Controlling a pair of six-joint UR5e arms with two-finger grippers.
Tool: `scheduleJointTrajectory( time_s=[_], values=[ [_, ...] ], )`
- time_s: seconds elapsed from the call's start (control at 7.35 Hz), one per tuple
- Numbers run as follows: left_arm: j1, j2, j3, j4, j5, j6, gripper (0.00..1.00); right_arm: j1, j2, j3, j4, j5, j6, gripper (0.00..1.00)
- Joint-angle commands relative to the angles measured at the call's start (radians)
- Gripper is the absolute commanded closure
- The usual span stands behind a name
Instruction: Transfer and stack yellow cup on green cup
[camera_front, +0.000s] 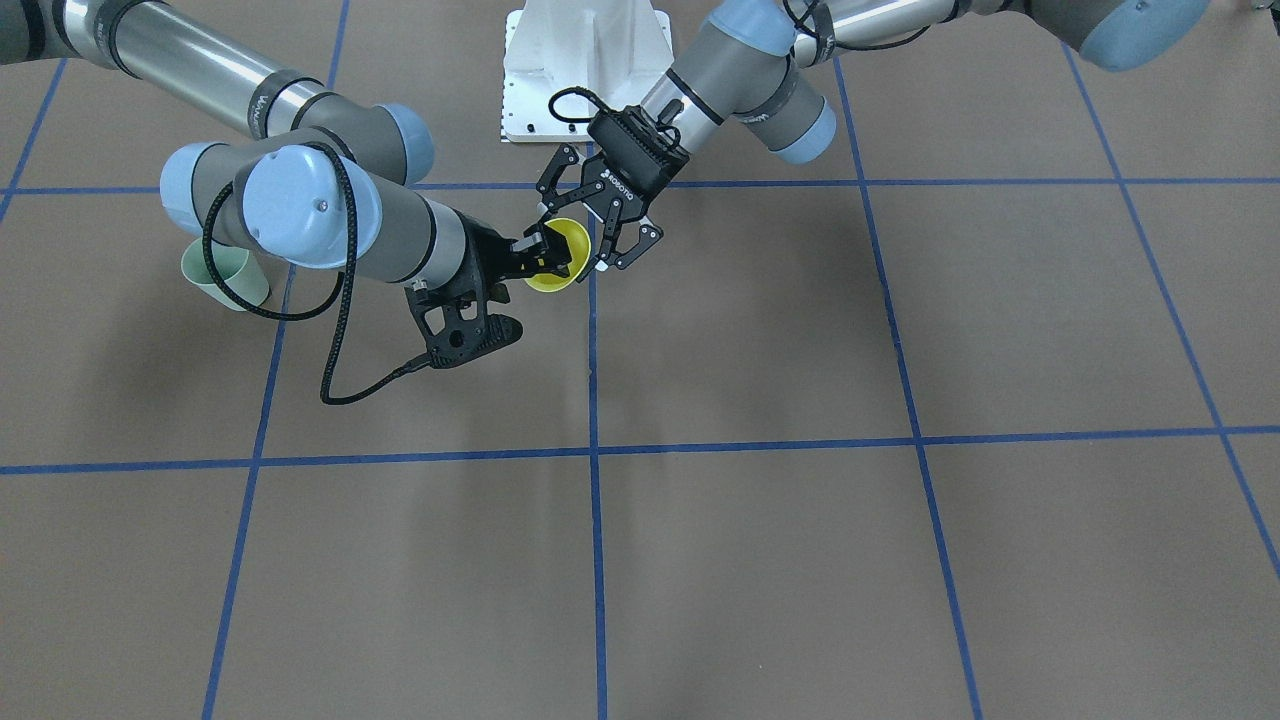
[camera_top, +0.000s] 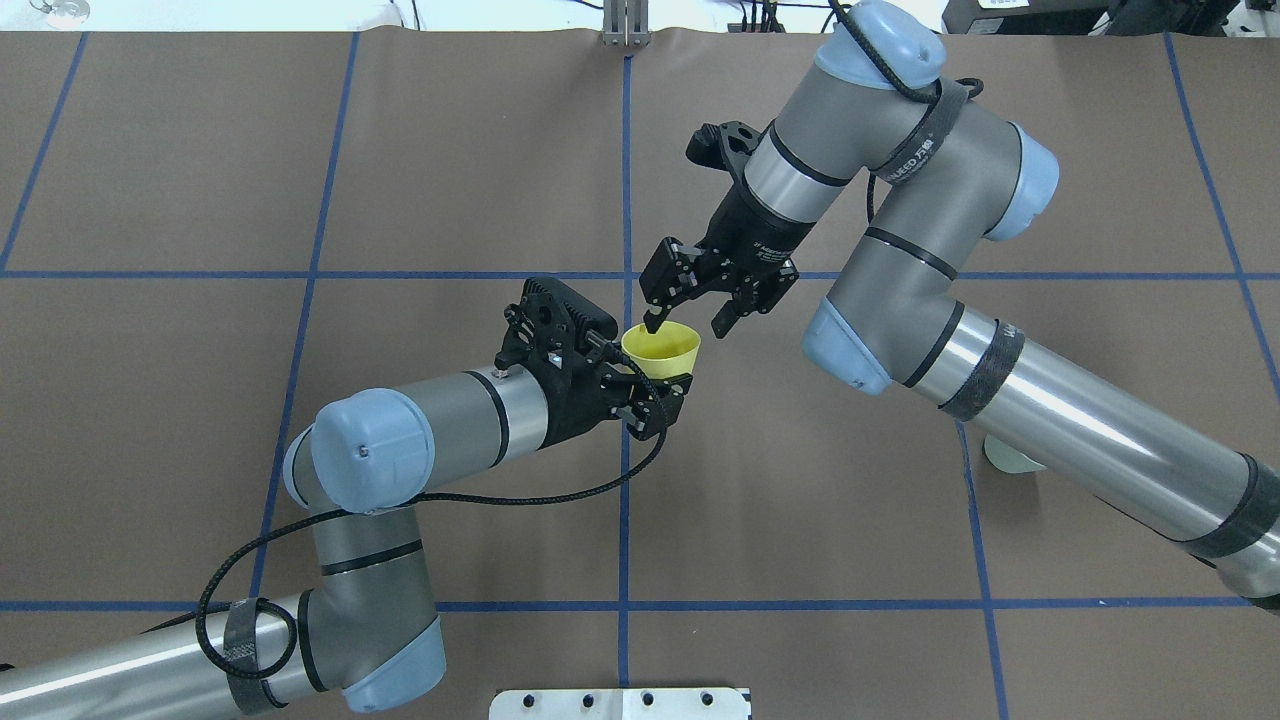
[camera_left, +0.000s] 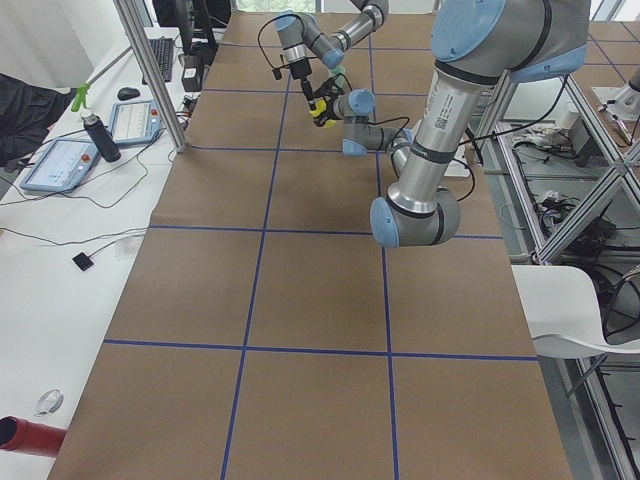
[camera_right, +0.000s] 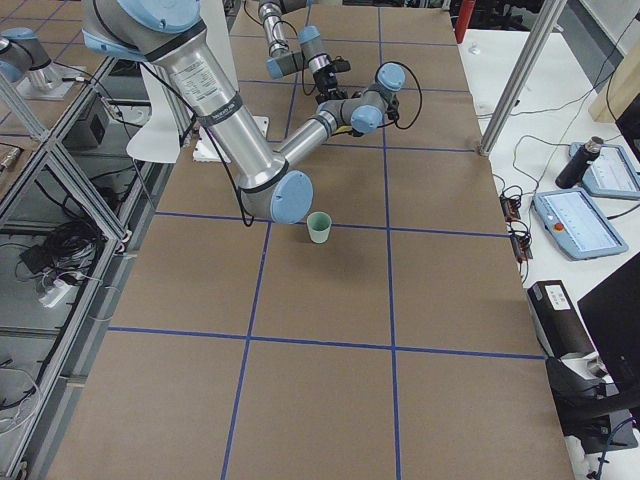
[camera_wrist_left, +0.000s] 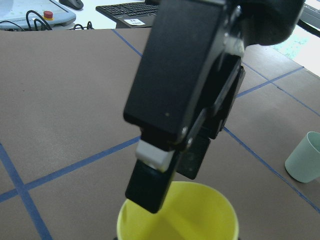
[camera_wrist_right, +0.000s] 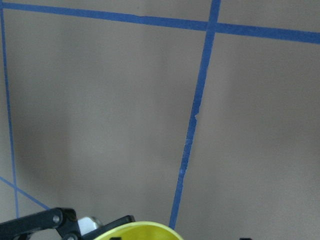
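While left hand (camera_top: 657, 385) pinches yellow cup (camera_top: 662, 347), right hand (camera_top: 690, 320) — spread — straddles its rim.

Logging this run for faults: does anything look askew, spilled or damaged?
Nothing stands out. The left gripper holds the yellow cup in the air, and one finger of the open right gripper dips inside its rim, as in a hand-over. The green cup stands upright on the table, apart from both.
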Motion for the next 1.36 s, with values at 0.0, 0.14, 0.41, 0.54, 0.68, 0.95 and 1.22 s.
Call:
scheduleJointTrajectory(
  time_s=[0.0,0.14,0.41,0.54,0.68,0.95,1.22],
  values=[
    [-0.001,0.000,0.000,-0.001,0.000,0.000,1.00,-0.004,-0.008,0.003,0.001,0.000,0.000,0.27],
    [-0.001,0.000,0.001,-0.001,0.000,0.000,1.00,-0.004,-0.017,0.010,0.002,0.000,0.000,0.30],
    [-0.001,0.000,0.001,-0.001,0.000,0.000,1.00,-0.009,-0.025,0.024,0.002,-0.003,0.000,0.36],
    [-0.001,-0.001,0.001,-0.001,0.000,0.000,1.00,-0.010,-0.023,0.024,0.002,-0.003,0.000,0.42],
    [0.001,-0.001,0.001,-0.001,0.000,0.000,1.00,-0.010,-0.023,0.024,0.002,-0.003,0.000,0.46],
    [0.001,-0.004,0.006,-0.001,0.000,0.000,1.00,-0.012,-0.025,0.024,0.004,-0.005,0.000,0.54],
    [0.001,-0.004,0.005,-0.001,0.000,0.000,1.00,-0.012,-0.026,0.024,0.004,-0.006,0.000,0.65]
  ],
)
